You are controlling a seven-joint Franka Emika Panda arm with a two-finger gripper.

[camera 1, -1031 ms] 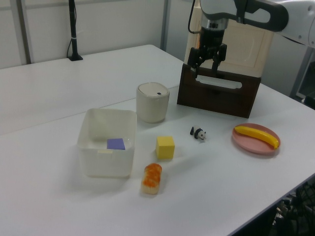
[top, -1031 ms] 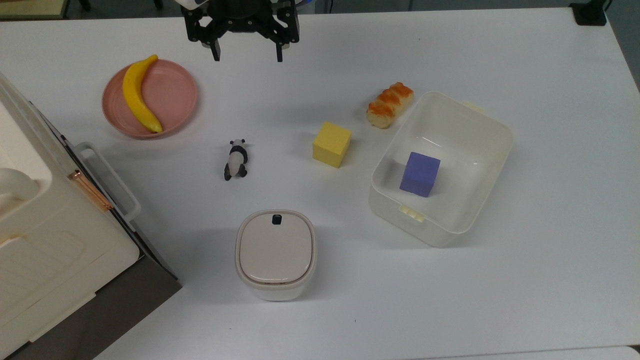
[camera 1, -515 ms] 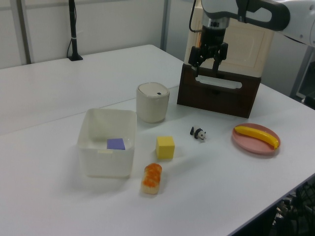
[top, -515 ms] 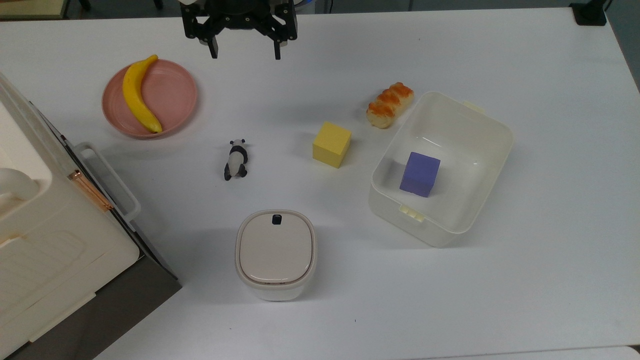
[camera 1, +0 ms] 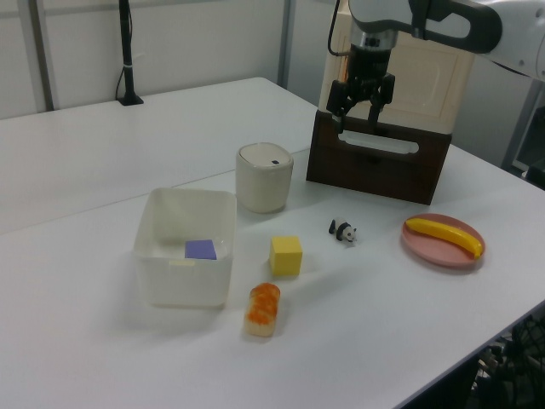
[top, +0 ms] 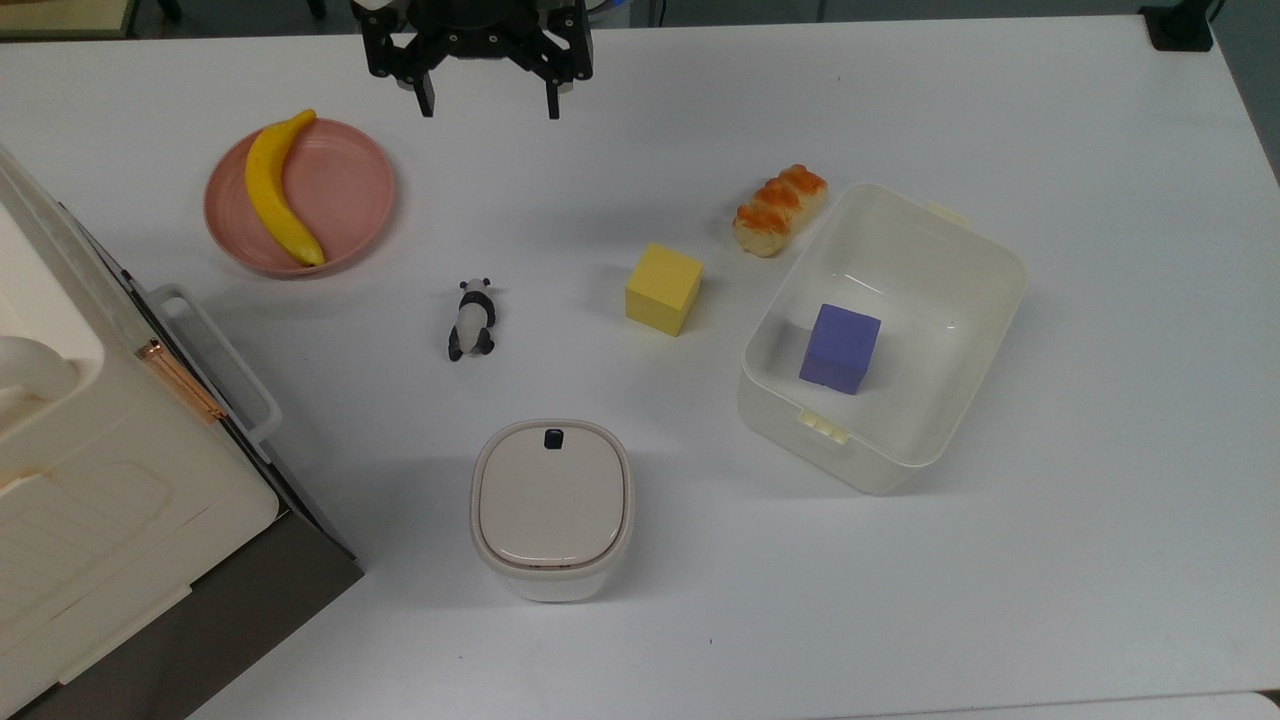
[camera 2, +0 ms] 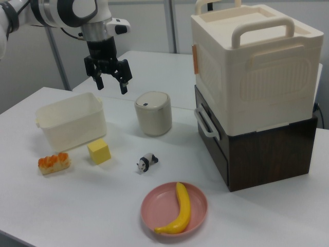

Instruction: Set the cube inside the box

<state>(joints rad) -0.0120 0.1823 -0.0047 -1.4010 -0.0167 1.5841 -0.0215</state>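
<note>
one yellow cube (top: 664, 289) with flat, dull sides sits on the white tabletop (top: 1000, 600), just beside the box (top: 960, 420) but not in it. the box is one milky see-through plastic tub with round corners, and one purple cube (top: 840, 348) sits inside. close by lie one bumpy orange bread roll (top: 780, 209) and one small panda toy (top: 471, 319). one smooth banana (top: 277, 188) lies on one round pink plate (top: 350, 190). one squat white canister (top: 551, 508) has a lid. the black tool (top: 489, 106) hangs high up with its two fingers spread, holding nothing.
</note>
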